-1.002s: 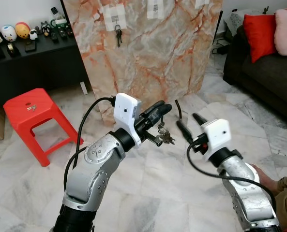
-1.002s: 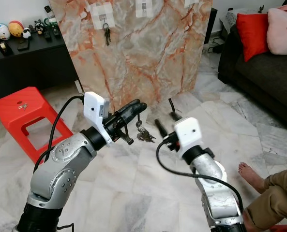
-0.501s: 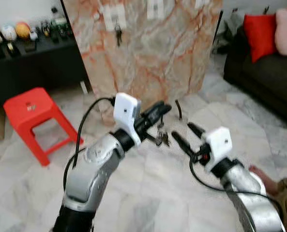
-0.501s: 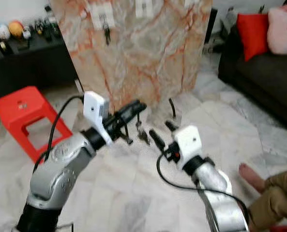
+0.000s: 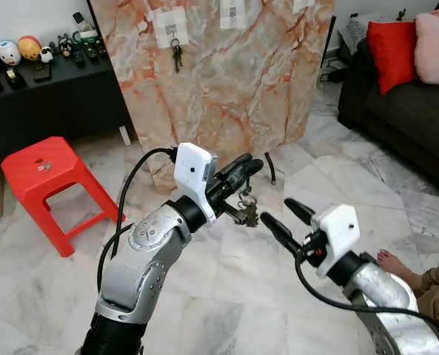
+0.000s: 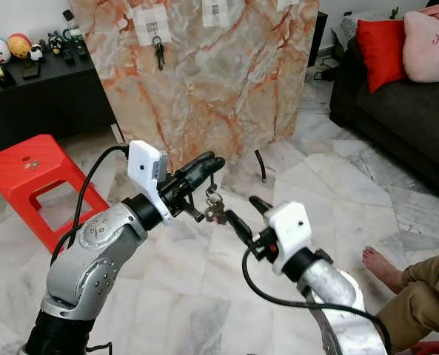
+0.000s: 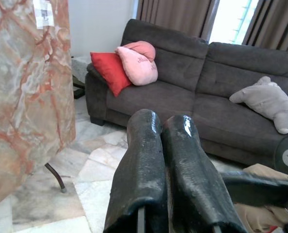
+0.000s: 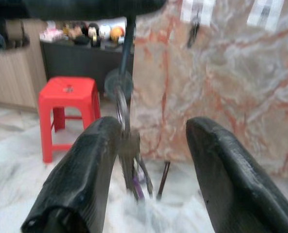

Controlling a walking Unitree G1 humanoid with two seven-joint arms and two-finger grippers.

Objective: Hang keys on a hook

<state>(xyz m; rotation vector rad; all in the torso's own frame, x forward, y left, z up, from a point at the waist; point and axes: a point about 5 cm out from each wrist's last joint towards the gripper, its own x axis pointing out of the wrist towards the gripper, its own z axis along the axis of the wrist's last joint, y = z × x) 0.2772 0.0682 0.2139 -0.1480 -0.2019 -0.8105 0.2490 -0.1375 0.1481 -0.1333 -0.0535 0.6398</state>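
A bunch of keys (image 5: 246,212) dangles from my left gripper (image 5: 250,164), which is shut on its ring at chest height. My right gripper (image 5: 278,211) is open just right of the bunch, its nearer fingertip almost touching it. In the right wrist view the keys (image 8: 129,145) hang between the spread fingers (image 8: 93,160), close against one of them. Ahead stands a marble board (image 5: 241,89) with white hook pads: the left hook (image 5: 172,28) carries another set of keys (image 5: 176,55), and the middle hook (image 5: 232,12) is bare.
A red plastic stool (image 5: 45,174) stands on the left before a black cabinet (image 5: 49,96) with figurines. On the right is a dark sofa (image 5: 404,111) with red and pink cushions. A person's bare foot (image 5: 397,260) rests on the marble floor at lower right.
My right gripper has moved at the same height, closing in on the hanging keys. The left gripper holds the keys in the same place. The head camera shifted slightly.
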